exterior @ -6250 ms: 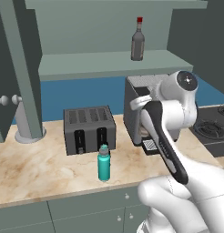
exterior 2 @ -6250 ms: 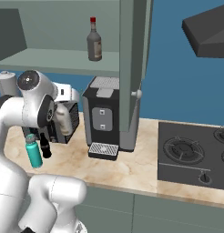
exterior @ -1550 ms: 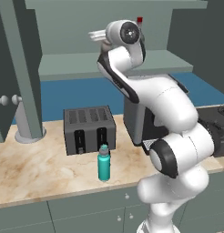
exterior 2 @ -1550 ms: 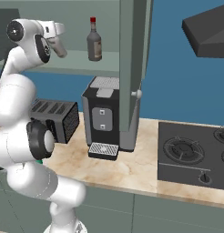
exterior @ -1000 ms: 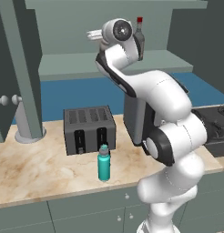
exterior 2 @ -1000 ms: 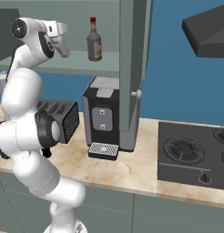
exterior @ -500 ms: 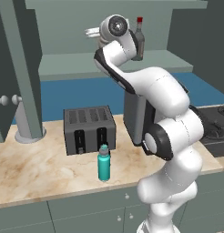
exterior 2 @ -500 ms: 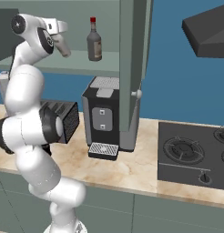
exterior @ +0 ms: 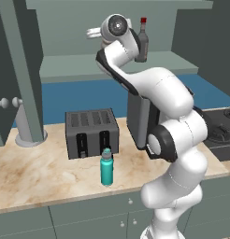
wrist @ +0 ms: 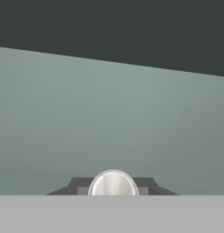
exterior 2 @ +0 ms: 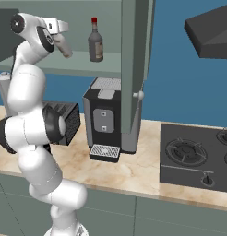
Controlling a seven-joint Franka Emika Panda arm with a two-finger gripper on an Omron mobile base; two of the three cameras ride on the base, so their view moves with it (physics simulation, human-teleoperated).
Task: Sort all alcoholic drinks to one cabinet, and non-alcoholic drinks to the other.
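Up inside the open wall cabinet, the gripper (exterior 2: 65, 50) is clenched around a pale cream bottle (wrist: 113, 183), whose rounded top shows between the dark fingertips in the hand view, with the grey-green cabinet back wall beyond it. From the right base view the hand sits over the cabinet shelf (exterior 2: 78, 69), to the left of the dark grey bottle with a red cap (exterior 2: 95, 41), which stands upright on that shelf, near but apart from the gripper. In the left base view the arm's upper link crosses in front of that red-capped bottle (exterior: 142, 43) and hides part of its left side. Below the shelf, on the marble counter (exterior: 37, 172), a teal flask with a grey cap (exterior: 106, 167) stands upright just in front of a dark four-slot toaster (exterior: 91, 132). A black coffee machine (exterior 2: 104, 119) stands to the right of the toaster, partly behind the open cabinet door (exterior 2: 136, 60). Further right lies a black gas hob (exterior 2: 198, 156) under a dark range hood (exterior 2: 210, 32).
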